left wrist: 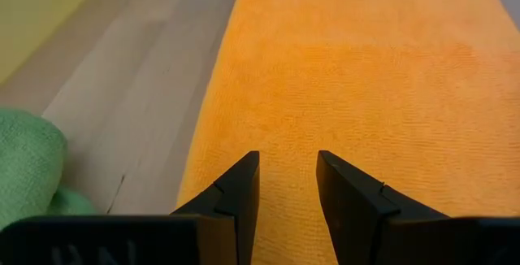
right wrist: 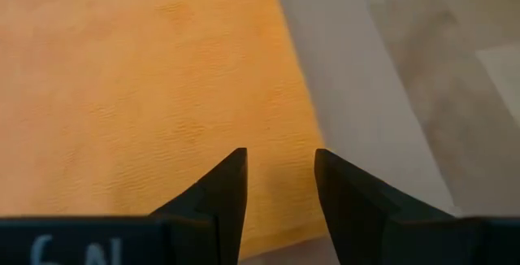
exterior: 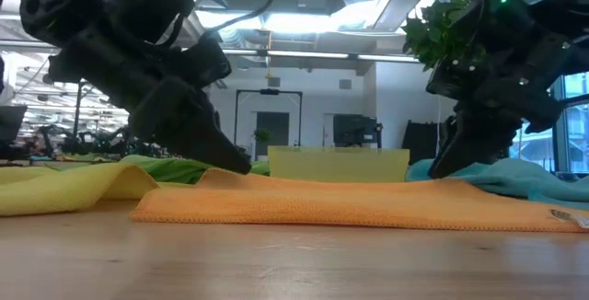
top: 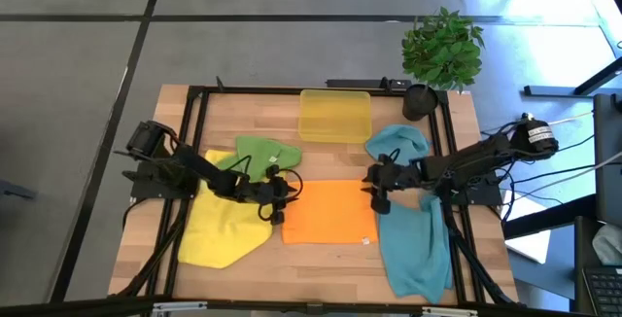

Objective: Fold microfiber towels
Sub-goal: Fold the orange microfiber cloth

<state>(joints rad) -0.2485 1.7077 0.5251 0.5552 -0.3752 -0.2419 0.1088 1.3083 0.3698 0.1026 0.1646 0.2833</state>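
Your left gripper [top: 277, 200] reaches in from the table's [top: 321, 259] left edge and hangs low over the orange towel's [top: 330, 215] left border, fingers [left wrist: 236, 192] parted with bare cloth showing in the gap. Your right gripper [top: 377, 189] mirrors it from the right edge, over the towel's right border, its fingers [right wrist: 223, 188] likewise apart and gripping nothing. The orange towel lies flat as a neat rectangle at the middle of the wood-plank table, nap finely ribbed. From the low view you can make out both sets of fingertips just above the cloth's raised edge. The yellow towel [top: 219, 229] sprawls toward the front left corner, the green towel [top: 260, 152] is bunched behind it, and the teal-blue towel [top: 413, 234] trails along the right edge.
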